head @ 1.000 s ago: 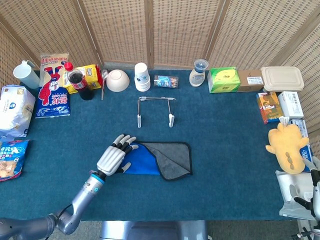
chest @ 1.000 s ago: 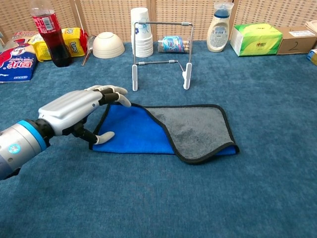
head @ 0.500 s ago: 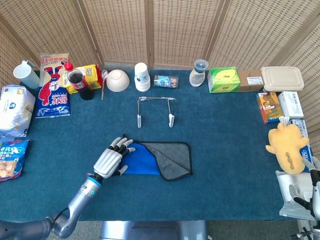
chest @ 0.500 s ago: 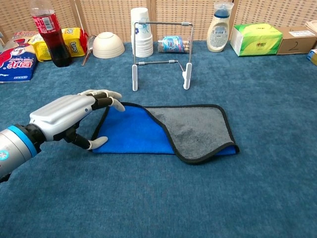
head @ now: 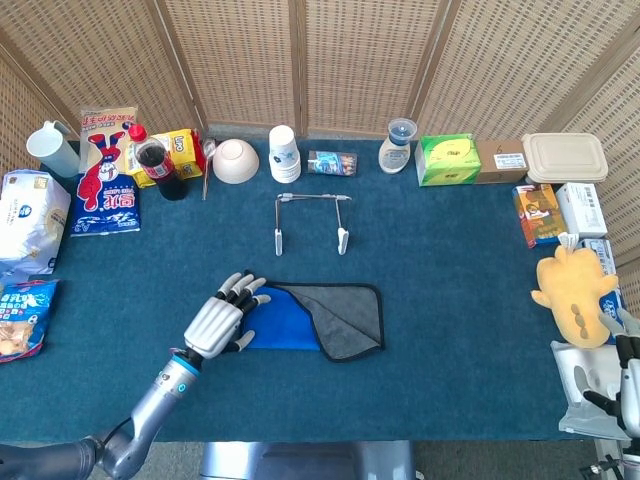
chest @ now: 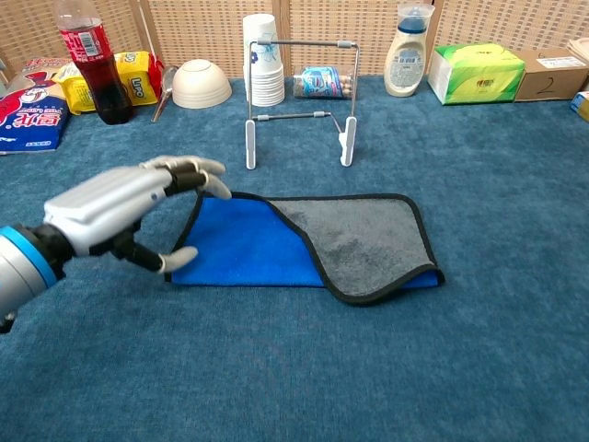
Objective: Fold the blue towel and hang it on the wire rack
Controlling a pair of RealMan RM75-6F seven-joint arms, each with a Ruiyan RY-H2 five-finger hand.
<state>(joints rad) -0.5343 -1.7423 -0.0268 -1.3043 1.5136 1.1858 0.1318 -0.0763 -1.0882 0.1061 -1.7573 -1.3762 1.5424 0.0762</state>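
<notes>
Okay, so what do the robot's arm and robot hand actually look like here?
The left robot hand has a light silver-grey shell with dark finger segments and pale tips. A bright blue band rings the wrist, and the arm behind is smooth metallic grey. The right robot hand barely shows, looking dark and grey.

Towel (head: 318,320) lies mid-desk (head: 450,300), folded, its right part lapped over the rest. Wire rack (head: 311,222) stands just behind it, apart. Left hand (head: 218,322) at towel's left edge, fingers (chest: 204,171) over that edge. Behind rack, along desk's back: bowl (head: 235,160), cup stack (head: 285,153), bottle (head: 395,146), tissue box (head: 447,159). Right hand (head: 612,372) at far right, well apart from towel.
</notes>
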